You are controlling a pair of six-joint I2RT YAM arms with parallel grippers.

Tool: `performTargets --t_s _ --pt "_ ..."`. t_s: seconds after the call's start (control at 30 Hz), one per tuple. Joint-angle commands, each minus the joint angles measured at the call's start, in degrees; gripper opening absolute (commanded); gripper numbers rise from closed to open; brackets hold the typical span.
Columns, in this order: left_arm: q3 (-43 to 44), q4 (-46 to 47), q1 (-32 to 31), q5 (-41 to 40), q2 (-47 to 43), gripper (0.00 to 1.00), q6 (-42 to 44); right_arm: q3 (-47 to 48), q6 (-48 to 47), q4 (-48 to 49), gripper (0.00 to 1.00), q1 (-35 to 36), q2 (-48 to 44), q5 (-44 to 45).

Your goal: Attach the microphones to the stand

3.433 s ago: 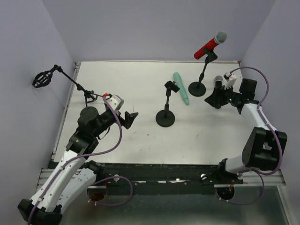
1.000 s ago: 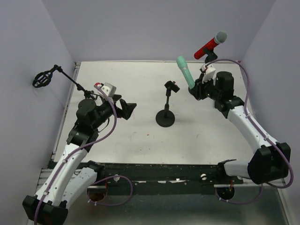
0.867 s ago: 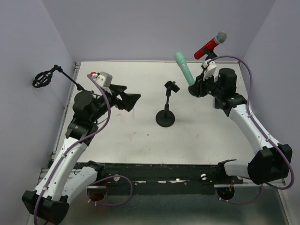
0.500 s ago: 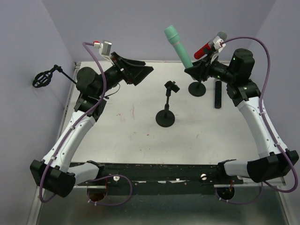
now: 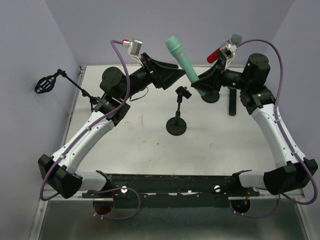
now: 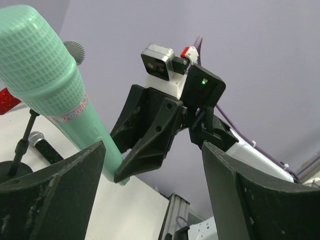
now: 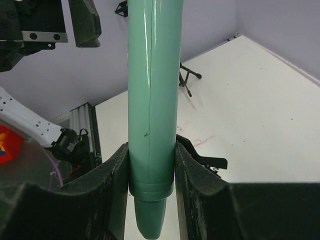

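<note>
My right gripper [image 5: 200, 86] is shut on the lower end of the mint-green microphone [image 5: 181, 58] and holds it high, head up and tilted left; it fills the right wrist view [image 7: 152, 100]. My left gripper [image 5: 175, 75] is open and empty, raised just left of the green microphone [image 6: 50, 95], jaws facing it. Below them stands a short black stand [image 5: 177, 120] with an empty clip [image 5: 182, 93]. The red microphone [image 5: 224, 47] sits in the clip of the back stand [image 5: 210, 94]. The black microphone [image 5: 232, 101] lies on the table at the right.
A boom stand with an empty black shock-mount cradle [image 5: 45, 84] stands at the table's far left edge. Purple walls close the back and sides. The white table [image 5: 150, 145] ends at a black rail in front.
Both arms rose from the table. The right gripper picked up the green microphone and lifted it over the middle stand. The left gripper swung up and right towards it.
</note>
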Motion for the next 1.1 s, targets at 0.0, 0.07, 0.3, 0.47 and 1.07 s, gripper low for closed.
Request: performTargets --t_s 0.0,0.07,0.3,0.47,1.07 --pt "3.0 -4.9 -1.6 -7.4 2.2 0.81 1.9 -2.5 6.2 5.7 0.08 0.4 -1.7 -6.0" --pt "4.7 -7.1 -2.1 -8.6 3.1 0.78 2.1 -3.0 6.2 6.3 0.08 0.4 -2.2 -6.3" --pt "6.3 -14.9 -2.8 -14.5 2.9 0.76 3.4 -1.5 4.6 4.3 0.08 0.4 -3.0 -5.2" --pt "6.2 -14.8 -2.9 -14.9 3.1 0.77 2.3 -2.8 5.8 6.4 0.08 0.5 -2.4 -7.1" --pt "8.0 -8.3 -3.3 -8.1 6.5 0.12 1.1 -4.3 0.5 3.6 0.09 1.3 -2.6 -11.8"
